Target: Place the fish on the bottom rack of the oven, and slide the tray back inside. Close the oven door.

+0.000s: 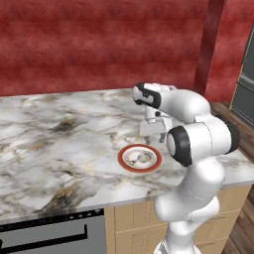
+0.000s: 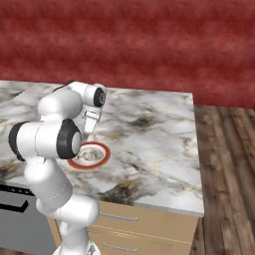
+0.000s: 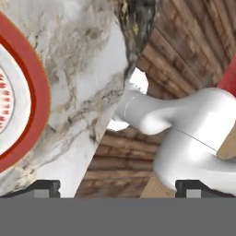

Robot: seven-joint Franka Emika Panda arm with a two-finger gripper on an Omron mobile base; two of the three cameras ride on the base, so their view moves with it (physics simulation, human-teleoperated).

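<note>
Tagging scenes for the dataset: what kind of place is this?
Most likely a rendered home kitchen: a marble counter over wooden drawers, a fish on a red-rimmed plate, wood floor and a red wall.

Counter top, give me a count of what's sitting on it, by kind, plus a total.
Red-rimmed plate: 1
Fish, lying on the plate: 1
Total: 2

No readable text, labels or numbers anywhere.
</note>
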